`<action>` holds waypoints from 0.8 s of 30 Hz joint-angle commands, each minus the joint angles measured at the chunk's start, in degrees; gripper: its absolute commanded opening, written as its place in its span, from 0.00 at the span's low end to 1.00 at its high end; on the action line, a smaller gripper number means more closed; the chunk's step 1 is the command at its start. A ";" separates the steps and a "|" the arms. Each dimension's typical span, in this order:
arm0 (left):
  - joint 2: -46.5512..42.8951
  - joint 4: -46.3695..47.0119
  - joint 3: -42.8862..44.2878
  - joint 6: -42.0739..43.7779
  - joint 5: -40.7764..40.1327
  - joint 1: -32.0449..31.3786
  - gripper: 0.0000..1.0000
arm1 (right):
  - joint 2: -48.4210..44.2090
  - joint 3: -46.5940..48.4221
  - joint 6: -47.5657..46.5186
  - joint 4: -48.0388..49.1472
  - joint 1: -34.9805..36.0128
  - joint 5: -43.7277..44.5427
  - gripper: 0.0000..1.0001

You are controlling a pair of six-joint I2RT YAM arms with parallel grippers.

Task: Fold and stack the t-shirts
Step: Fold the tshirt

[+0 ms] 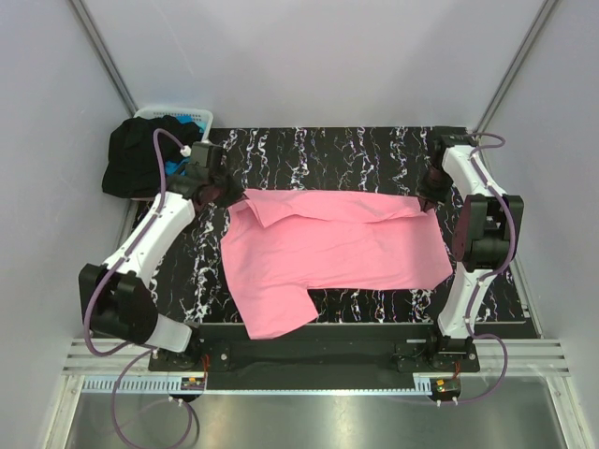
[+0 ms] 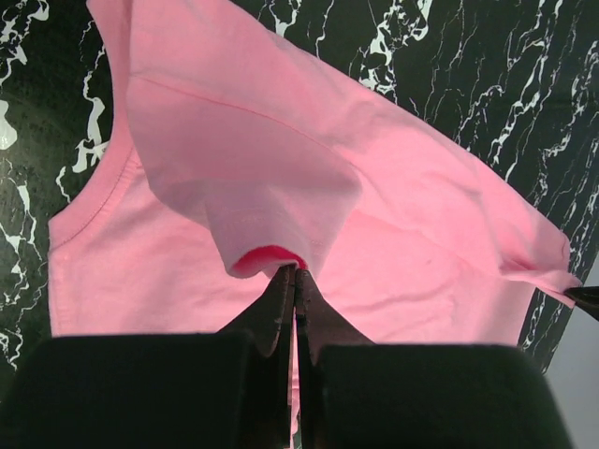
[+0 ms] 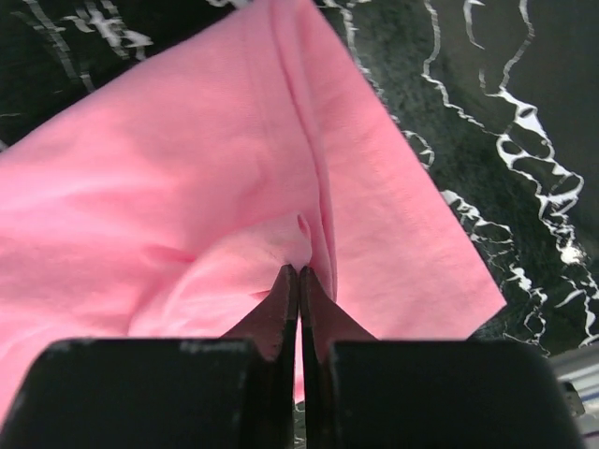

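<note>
Jaws of both arms are closed on the pink t-shirt (image 1: 328,253), which lies spread across the middle of the table (image 1: 328,150), its length running from 9 to 3 o'clock on the black, white-veined top. The left jaws, at the end of the left arm (image 1: 154,238), pinch the shirt's far corner at about 10 o'clock. In the left wrist view their tips meet on a small raised fold of pink cloth (image 2: 271,187), with the neckline curving away toward 9 o'clock. The right jaws, on the right arm (image 1: 473,224), grip the opposite far corner at about 2 o'clock. In the right wrist view the tips are pressed together on a gathered pleat of the same cloth (image 3: 234,187). Between the 2 grips the shirt's far edge is turned over toward 6 o'clock, forming a narrow doubled strip along the top. 1 sleeve (image 1: 276,313) juts out at 7 o'clock, reaching the table's near edge. At 10 o'clock, off the table's far left corner, the black t-shirt (image 1: 136,159) is bunched over a white basket (image 1: 173,114), and a bit of blue cloth (image 1: 178,167) shows just beside it.
</note>
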 commanded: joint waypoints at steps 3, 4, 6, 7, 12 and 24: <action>-4.95 0.13 -2.52 -1.26 -0.51 -0.25 0.00 | -1.74 -1.01 3.55 -1.46 -0.34 6.41 0.00; -5.30 0.21 -2.88 -1.44 -0.51 -0.33 0.00 | -1.39 -0.92 3.55 -1.55 -0.34 5.89 0.00; -5.48 -0.14 -3.67 -1.53 0.10 -0.33 0.00 | -1.03 -0.40 3.28 -1.90 -0.34 5.71 0.10; -5.39 -0.31 -3.85 -1.61 0.45 -0.33 0.00 | -0.77 -0.13 3.19 -2.08 -0.34 5.44 0.15; -5.57 -3.03 -5.16 -2.84 0.37 -0.77 0.26 | -1.20 0.48 3.02 -2.69 -0.34 5.79 0.40; -7.86 -7.00 -6.57 -4.62 -5.53 -3.41 0.46 | -2.70 1.80 0.91 0.20 2.19 -1.31 0.33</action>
